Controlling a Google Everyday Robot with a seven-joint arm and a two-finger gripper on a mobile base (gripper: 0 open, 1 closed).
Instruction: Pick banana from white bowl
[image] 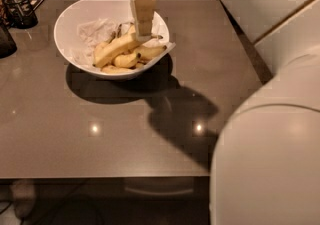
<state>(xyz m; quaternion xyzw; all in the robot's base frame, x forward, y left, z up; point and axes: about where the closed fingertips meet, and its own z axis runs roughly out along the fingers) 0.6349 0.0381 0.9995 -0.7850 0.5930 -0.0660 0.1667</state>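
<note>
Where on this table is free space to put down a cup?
Free: the table near the camera, in front of the white bowl, and the strip right of it. Crowded: the bowl, where the gripper hangs over the banana; dark rack far left.

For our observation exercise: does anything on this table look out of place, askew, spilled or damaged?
Only one small thing: the paper lining the bowl pokes out over its right rim. Nothing lies spilled on the table. The end effector hangs over the bowl's right side, above the banana.
</note>
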